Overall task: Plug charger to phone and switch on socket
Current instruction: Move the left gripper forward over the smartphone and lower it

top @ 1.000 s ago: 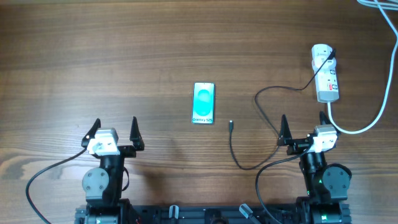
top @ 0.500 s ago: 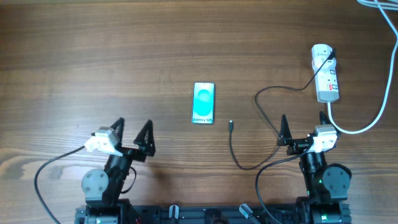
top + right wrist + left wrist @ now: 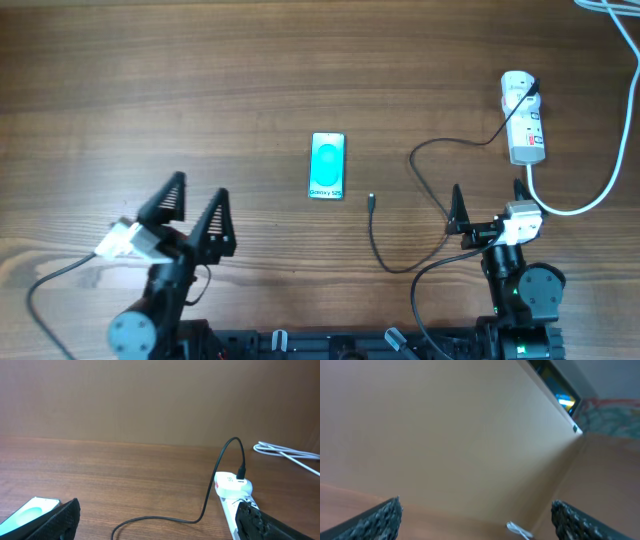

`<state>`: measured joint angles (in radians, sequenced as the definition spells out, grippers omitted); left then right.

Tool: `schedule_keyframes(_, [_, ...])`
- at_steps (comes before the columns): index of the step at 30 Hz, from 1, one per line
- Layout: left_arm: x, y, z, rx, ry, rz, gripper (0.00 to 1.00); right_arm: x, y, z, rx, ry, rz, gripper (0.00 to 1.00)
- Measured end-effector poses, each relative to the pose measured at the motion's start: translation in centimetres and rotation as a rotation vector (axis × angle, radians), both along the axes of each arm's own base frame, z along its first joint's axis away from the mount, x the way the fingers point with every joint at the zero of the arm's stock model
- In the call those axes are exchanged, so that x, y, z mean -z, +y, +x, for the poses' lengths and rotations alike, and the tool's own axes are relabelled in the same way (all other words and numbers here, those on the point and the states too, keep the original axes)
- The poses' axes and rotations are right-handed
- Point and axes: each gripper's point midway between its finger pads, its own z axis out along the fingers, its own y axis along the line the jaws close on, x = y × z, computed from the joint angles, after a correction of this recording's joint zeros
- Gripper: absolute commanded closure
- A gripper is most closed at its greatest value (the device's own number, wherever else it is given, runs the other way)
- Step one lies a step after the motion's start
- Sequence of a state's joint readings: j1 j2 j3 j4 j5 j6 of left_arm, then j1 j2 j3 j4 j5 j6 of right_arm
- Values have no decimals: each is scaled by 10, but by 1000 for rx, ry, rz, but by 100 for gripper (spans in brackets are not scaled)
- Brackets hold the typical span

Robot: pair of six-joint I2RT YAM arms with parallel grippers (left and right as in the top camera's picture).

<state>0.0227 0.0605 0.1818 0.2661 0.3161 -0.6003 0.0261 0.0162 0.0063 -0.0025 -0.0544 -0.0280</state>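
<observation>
The phone [image 3: 328, 166], cyan screen up, lies flat at the table's middle; its end shows in the right wrist view [image 3: 30, 510]. The charger [image 3: 425, 160] is a thin black cable curling from the socket [image 3: 523, 130] at the far right to its loose plug tip [image 3: 371, 201], right of the phone. The cable [image 3: 210, 495] and socket [image 3: 232, 485] also show in the right wrist view. My left gripper [image 3: 195, 205] is open, raised and tilted, left of the phone. My right gripper [image 3: 487, 205] is open, raised, near the cable.
A thick white cord [image 3: 600, 190] loops from the socket off the right edge, also in the right wrist view [image 3: 285, 452]. The left wrist view shows mostly a tan wall [image 3: 445, 435] and a bit of white cord [image 3: 519, 530]. The robots' own black cables lie at the front edge.
My left arm has lifted and tilted, its open gripper swinging forward and up. The right arm, phone, charger and socket have not moved.
</observation>
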Motion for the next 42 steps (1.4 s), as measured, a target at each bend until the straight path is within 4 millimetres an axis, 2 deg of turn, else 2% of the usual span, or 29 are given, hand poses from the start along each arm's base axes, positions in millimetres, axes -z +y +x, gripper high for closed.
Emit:
schedule_keyframes(3, [-39,3,-1,-41,34,60,0,0,0,0,0,0,0,0])
schedule_keyframes(5, [-48,4,10,-60,183,122,0,0,0,0,0,2,0,0])
schedule_keyframes(9, [-39,6,32,-47,596,247,0,0,0,0,0,2,0,0])
schedule_keyframes(11, [-44,2,41,-3,724,275,0,0,0,0,0,0,0,0])
schedule_keyframes(14, [-56,-13,51,116,802,280,0,0,0,0,0,0,0,0])
schedule_keyframes(16, [-56,-27,58,216,824,272,0,0,0,0,0,0,0,0])
schedule_keyframes(19, [-33,-40,58,303,939,253,0,0,0,0,0,1,0,0])
schedule_keyframes(25, [37,-74,54,387,1253,342,1,0,0,0,0,0,0,0])
schedule_keyframes(30, [77,-106,56,397,1436,472,1,0,0,0,0,0,0,0])
schedule_keyframes(32, [84,-107,55,354,1536,543,0,0,0,0,0,1,0,0])
schedule_keyframes(37, [83,-114,88,212,1662,707,0,1,0,0,0,5,0,0])
schedule_keyframes(42, [110,-145,129,202,1597,741,0,1,0,0,0,5,0,0])
